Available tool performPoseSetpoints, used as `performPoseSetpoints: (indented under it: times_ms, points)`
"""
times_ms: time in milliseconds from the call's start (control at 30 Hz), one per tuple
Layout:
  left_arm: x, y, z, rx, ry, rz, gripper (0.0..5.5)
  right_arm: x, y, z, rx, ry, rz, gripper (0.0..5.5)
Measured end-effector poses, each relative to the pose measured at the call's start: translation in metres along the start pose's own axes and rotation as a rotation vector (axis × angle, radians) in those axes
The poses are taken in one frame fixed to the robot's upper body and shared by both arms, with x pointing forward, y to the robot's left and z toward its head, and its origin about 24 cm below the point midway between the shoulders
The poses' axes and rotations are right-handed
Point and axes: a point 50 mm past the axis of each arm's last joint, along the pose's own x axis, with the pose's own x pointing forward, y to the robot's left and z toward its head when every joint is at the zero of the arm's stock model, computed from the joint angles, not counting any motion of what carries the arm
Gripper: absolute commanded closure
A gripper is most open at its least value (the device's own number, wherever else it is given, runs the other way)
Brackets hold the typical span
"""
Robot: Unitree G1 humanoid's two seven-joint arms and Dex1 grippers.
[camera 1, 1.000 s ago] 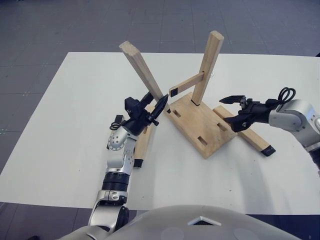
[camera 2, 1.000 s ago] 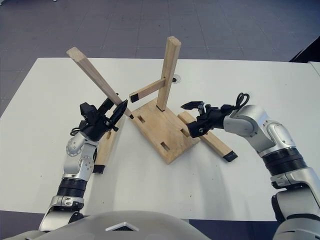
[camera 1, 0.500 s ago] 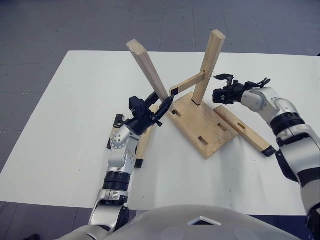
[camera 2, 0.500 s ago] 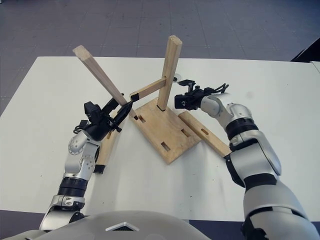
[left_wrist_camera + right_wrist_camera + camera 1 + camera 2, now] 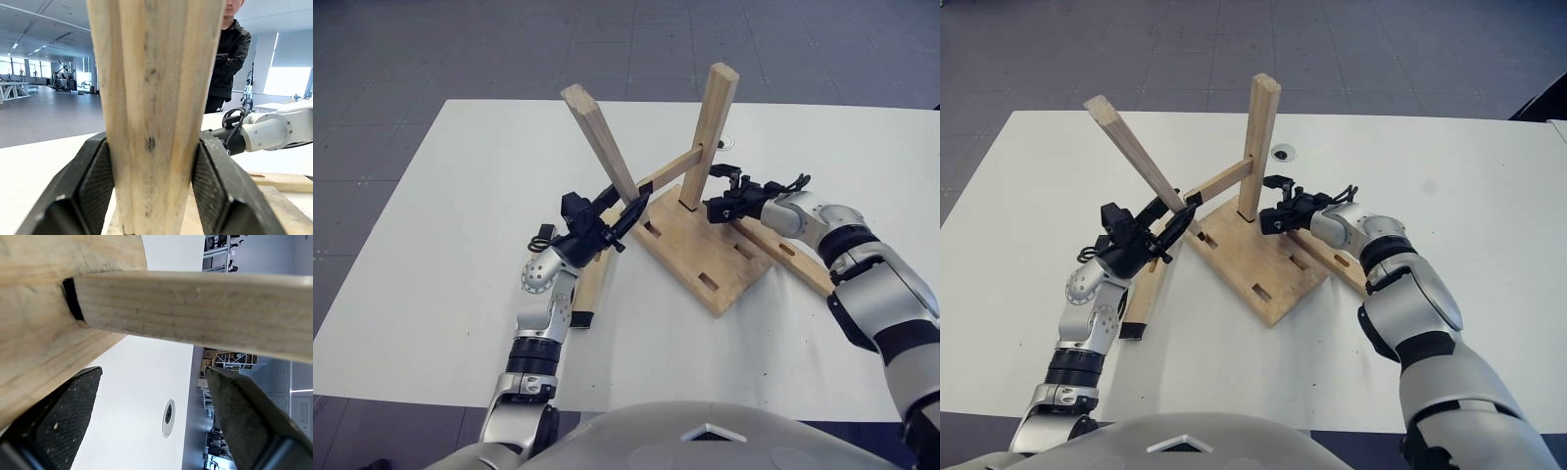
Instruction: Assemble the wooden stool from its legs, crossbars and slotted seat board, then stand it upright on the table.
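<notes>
The slotted seat board (image 5: 717, 257) lies flat on the white table. One leg (image 5: 705, 127) stands upright in a slot at its far edge, with a crossbar (image 5: 671, 168) sticking out toward a second, tilted leg (image 5: 600, 137). My left gripper (image 5: 625, 213) is shut on the tilted leg near its lower end, its pads (image 5: 98, 181) pressing on both sides. My right gripper (image 5: 718, 192) is open at the foot of the upright leg, its fingers (image 5: 58, 421) apart beside the joint with the board.
A third leg (image 5: 590, 284) lies on the table under my left arm. A fourth leg (image 5: 785, 257) lies along the board's right side. A round hole (image 5: 1283, 152) is in the tabletop behind the stool. The table's front edge (image 5: 431, 392) is close.
My right gripper swung from the board's right side round to the foot of the upright leg. The left gripper kept the tilted leg about where it was.
</notes>
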Motion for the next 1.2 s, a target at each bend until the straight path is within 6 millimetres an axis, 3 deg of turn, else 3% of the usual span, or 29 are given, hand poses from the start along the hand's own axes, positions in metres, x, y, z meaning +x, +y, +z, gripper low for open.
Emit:
performPoseSetpoints:
  times_ms: [200,400,633,867,1200]
  points:
    - [-0.015,-0.003,0.005,0.009,-0.004,0.019,3.39,-0.003,-0.002,-0.008,0.053,0.054,-0.028,1.63]
    - [-0.012,-0.016,0.009,0.002,-0.043,0.046,3.39,-0.025,-0.035,-0.027,0.351,0.08,-0.214,1.63]
    - [-0.011,-0.02,0.002,0.023,-0.032,0.076,3.39,-0.062,-0.014,-0.009,0.608,0.036,-0.264,1.63]
    - [-0.011,-0.017,-0.013,0.013,-0.031,0.172,3.39,-0.106,-0.042,0.021,0.784,0.041,-0.404,1.63]
    - [0.003,-0.031,-0.016,-0.016,-0.104,0.152,3.39,-0.106,-0.028,0.029,0.836,0.081,-0.276,1.63]
